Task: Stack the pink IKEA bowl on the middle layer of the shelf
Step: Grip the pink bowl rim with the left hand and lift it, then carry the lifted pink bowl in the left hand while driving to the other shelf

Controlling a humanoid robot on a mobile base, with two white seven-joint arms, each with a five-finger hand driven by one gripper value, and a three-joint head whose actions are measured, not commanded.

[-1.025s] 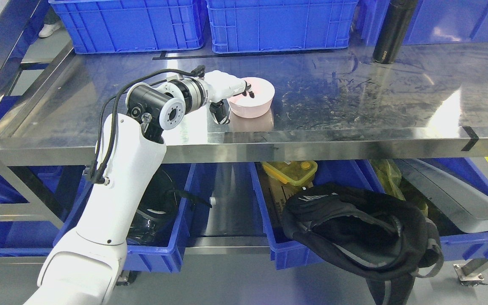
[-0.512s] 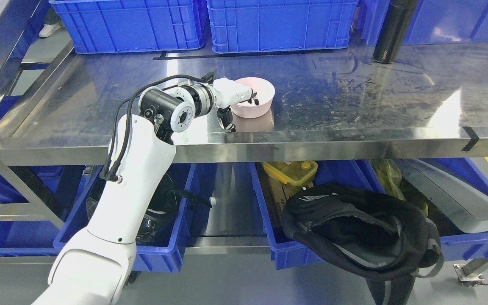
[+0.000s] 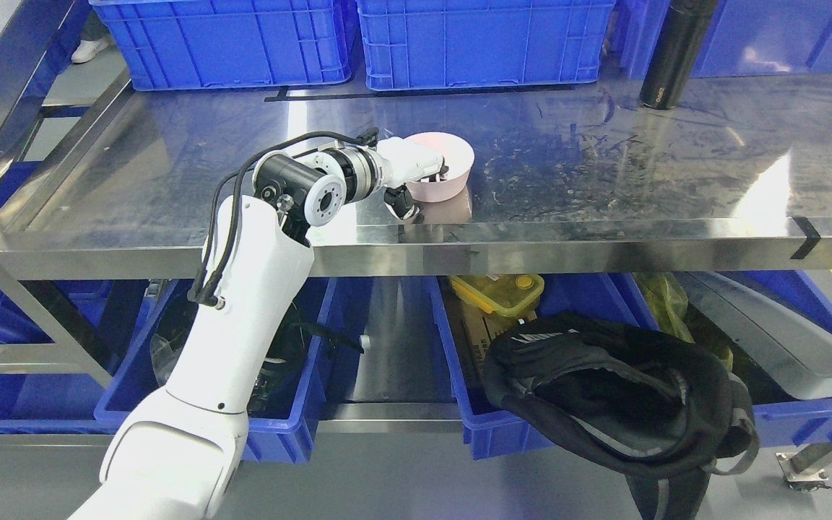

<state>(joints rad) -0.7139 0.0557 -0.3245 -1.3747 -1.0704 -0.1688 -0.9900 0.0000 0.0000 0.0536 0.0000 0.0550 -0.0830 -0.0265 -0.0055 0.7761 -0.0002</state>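
Observation:
A single pink bowl (image 3: pixel 457 160) sits on the steel middle shelf (image 3: pixel 604 180), near its front edge and left of centre. My left hand (image 3: pixel 423 189) reaches it from the left. The fingers (image 3: pixel 436 172) hook over the near-left rim into the bowl, and the thumb (image 3: pixel 407 208) presses outside, low on the wall. The hand hides the bowl's left side. No second bowl shows. The right arm is out of view.
Three blue crates (image 3: pixel 228 43) (image 3: pixel 481 40) line the shelf's back edge, with a black bottle (image 3: pixel 669 58) at the back right. Below the shelf are blue bins (image 3: pixel 279 433), a yellow-lidded box (image 3: pixel 495 292) and a black backpack (image 3: pixel 618 390) hanging forward.
My left arm has pushed forward and right, sliding the fingers deeper into the bowl. The bowl has stayed in place. The camera view also moved a little.

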